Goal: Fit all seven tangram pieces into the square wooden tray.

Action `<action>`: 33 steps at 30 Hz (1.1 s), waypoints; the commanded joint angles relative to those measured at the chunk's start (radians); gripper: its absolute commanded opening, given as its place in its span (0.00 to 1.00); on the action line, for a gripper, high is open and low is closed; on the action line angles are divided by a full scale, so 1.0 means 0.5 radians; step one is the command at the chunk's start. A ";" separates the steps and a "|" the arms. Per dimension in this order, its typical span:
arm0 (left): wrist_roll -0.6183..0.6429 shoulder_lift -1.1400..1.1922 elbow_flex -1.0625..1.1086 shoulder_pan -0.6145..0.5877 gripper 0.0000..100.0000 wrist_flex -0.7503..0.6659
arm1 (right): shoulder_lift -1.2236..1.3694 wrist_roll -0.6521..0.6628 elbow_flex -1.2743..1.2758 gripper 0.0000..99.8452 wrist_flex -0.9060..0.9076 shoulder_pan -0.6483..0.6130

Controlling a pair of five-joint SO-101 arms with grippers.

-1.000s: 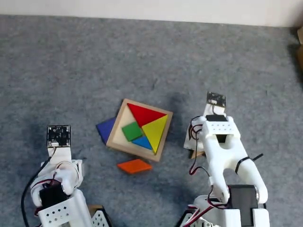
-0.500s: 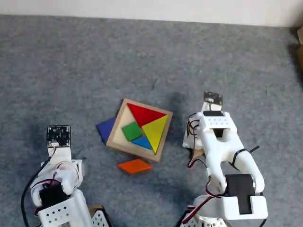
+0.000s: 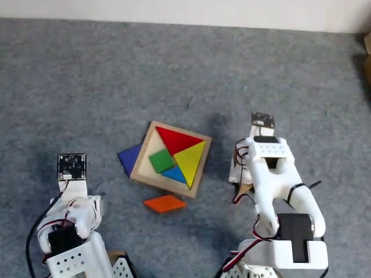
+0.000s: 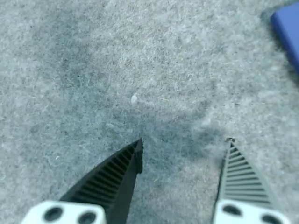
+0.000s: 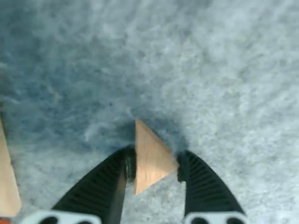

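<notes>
Tabletop [image 3: 87,75] covered in grey carpet-like cloth, spread under everything. Two arms at its near edge: left arm [image 3: 72,231] well apart from the pieces, right arm [image 3: 278,191] just to the right of the tray. One square wooden tray [image 3: 164,184] near the middle, turned diamond-wise, one corner pointing to the far side.

Seven tangram pieces, counted: four inside the tray, three outside.

Inside, largest first:
- one red triangle [image 3: 175,141] at the far corner
- one yellow triangle [image 3: 191,159] along the right side
- one green square [image 3: 161,160] left of the yellow
- one small blue triangle [image 3: 174,174] on the near side of the square

Bare wood showing along the tray's left part.

Outside:
- one dark blue piece [image 3: 128,157] against the tray's left side, under it or only beside it, hard to tell
- one orange parallelogram [image 3: 164,203] near the tray's near edge, apart from the rim, long axis running left to right
- one wooden triangle [image 5: 150,158] right of the tray, sharp tip pointing away from the wrist

Right jaws closed onto that wooden triangle, one on each side, low at the cloth. Left jaws spread wide over bare cloth, dark blue piece well off to one side.
</notes>
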 commanded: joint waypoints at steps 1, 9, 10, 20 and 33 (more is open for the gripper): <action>0.021 -0.014 -0.069 -0.017 0.27 0.003 | 0.026 0.037 -0.097 0.07 0.054 -0.051; 0.021 -0.014 -0.069 -0.017 0.27 0.003 | -0.133 0.034 -0.394 0.07 0.394 -0.054; 0.021 -0.014 -0.069 -0.017 0.27 0.003 | -0.152 0.034 -0.422 0.07 0.400 -0.072; 0.021 -0.014 -0.069 -0.017 0.27 0.003 | -0.180 -0.304 -0.796 0.07 0.413 -0.446; 0.021 -0.014 -0.069 -0.017 0.27 0.003 | 0.296 -0.792 -1.557 0.07 0.394 -0.999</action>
